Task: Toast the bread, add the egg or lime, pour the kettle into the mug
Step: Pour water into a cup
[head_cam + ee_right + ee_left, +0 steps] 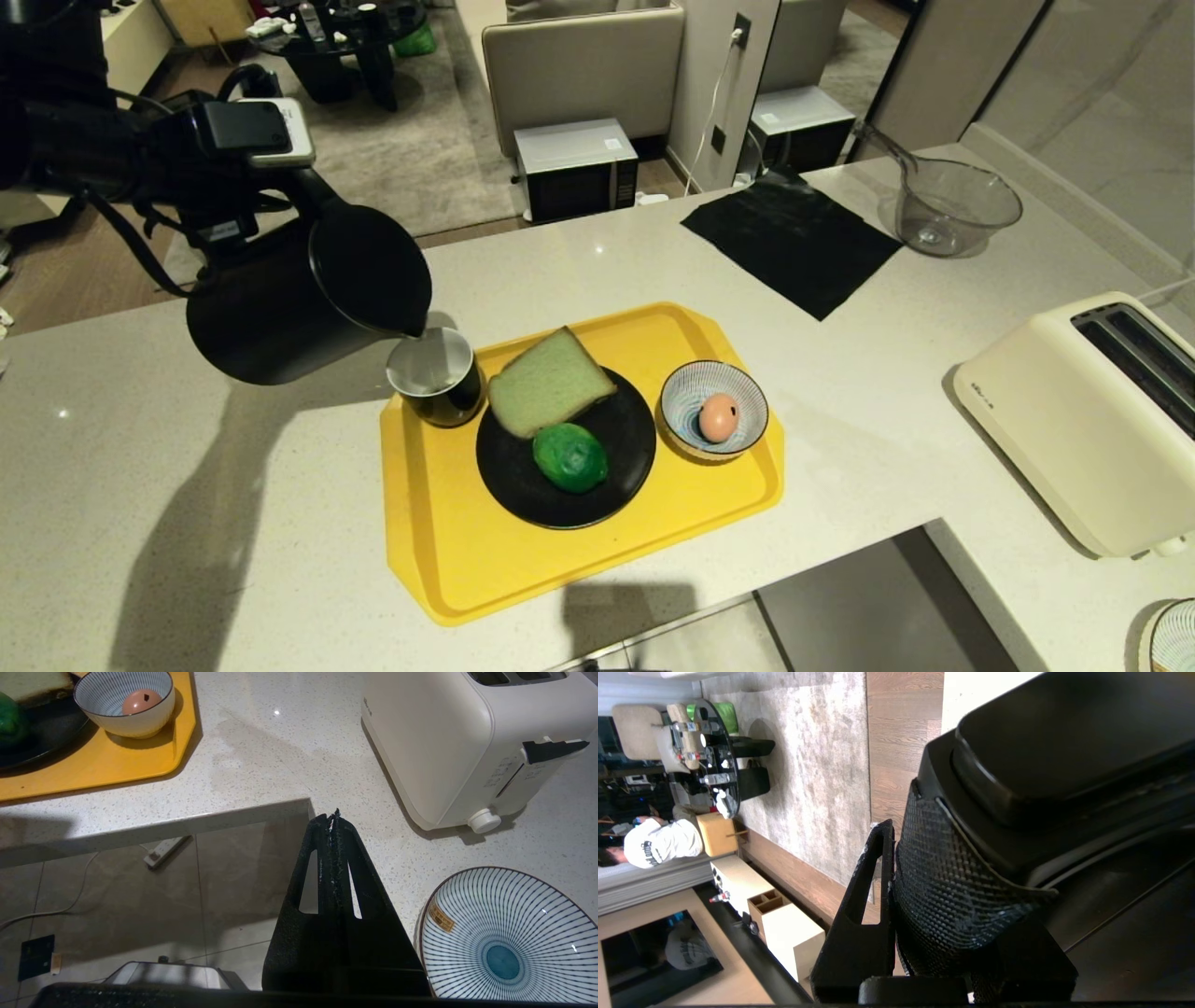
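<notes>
The kettle [299, 299] is held tipped by the left gripper [219, 191], whose fingers [864, 914] are clamped on the kettle's handle. Its long axis lies nearly level, lid and spout turned toward the tray. The spout is poised directly over the mug [436, 375] — just above the rim, not touching it as far as can be seen. Whether liquid is flowing cannot be told.

The mug stands on the yellow tray [467, 560], touching the black plate [616, 467] that carries the bread [546, 381] and the lime [570, 456].

The right gripper [334, 826] is parked off the counter edge near the toaster [1083, 420], fingers pressed together, empty — the left arm is the nearer.

Counted: one kettle, one mug, one slice, one lime, one egg [718, 416] in one striped bowl [686, 397].
</notes>
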